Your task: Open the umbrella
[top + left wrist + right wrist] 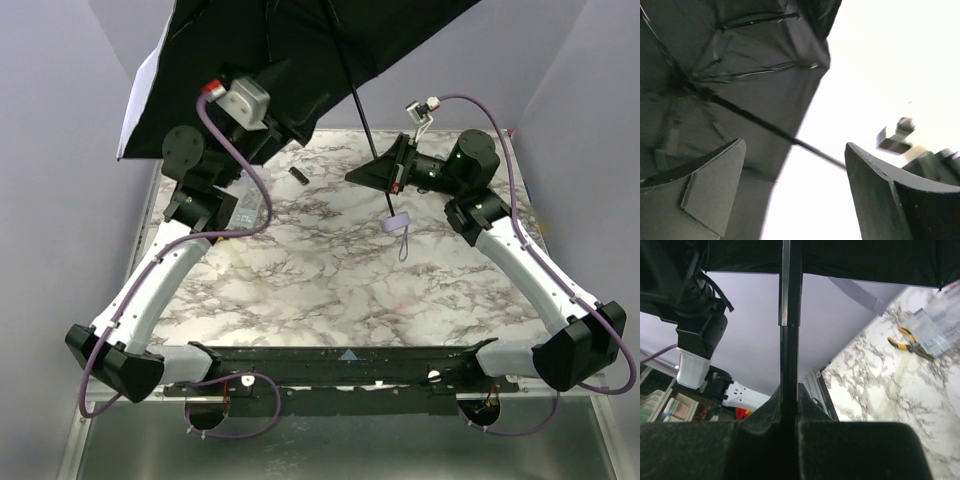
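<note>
Compact folding umbrella (300, 50) with black lining and cream outer fabric is spread open, canopy above the far-left part of the grey-veined marble table (330, 290), pale handle (397, 222) over the table's middle. Right gripper (790, 407) is clamped tight on its thin black shaft. Left gripper (795, 165) gapes wide and empty under the canopy.
</note>
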You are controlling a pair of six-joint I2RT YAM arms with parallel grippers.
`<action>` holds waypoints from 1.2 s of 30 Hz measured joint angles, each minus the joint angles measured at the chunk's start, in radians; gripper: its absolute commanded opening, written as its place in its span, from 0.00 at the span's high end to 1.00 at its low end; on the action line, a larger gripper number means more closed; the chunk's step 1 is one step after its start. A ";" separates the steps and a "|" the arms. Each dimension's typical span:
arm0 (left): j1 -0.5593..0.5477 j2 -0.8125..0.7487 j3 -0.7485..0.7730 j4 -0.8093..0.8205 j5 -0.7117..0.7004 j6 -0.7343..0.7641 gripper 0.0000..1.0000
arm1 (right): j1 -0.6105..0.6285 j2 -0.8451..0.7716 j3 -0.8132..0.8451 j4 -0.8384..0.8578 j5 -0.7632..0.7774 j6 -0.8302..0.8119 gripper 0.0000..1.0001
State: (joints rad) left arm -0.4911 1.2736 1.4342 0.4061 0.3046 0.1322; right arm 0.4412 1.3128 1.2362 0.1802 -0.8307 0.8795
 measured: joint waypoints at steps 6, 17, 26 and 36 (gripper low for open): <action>0.011 0.090 0.156 -0.059 0.044 -0.555 0.24 | 0.000 0.000 0.000 0.108 0.002 0.052 1.00; 0.004 0.308 0.291 -0.159 0.047 -0.977 0.21 | 0.000 -0.023 -0.069 0.238 0.039 0.067 1.00; 0.000 0.372 0.395 -0.119 0.064 -1.104 0.23 | 0.000 -0.023 -0.122 0.309 0.040 0.097 1.00; 0.000 0.443 0.409 -0.123 0.051 -1.211 0.32 | 0.011 -0.030 -0.147 0.367 0.015 0.100 1.00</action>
State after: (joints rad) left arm -0.4911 1.7161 1.8435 0.2829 0.3553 -1.0790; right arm 0.4526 1.2827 1.0889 0.5472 -0.8154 0.9791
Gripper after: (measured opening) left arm 0.731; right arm 0.079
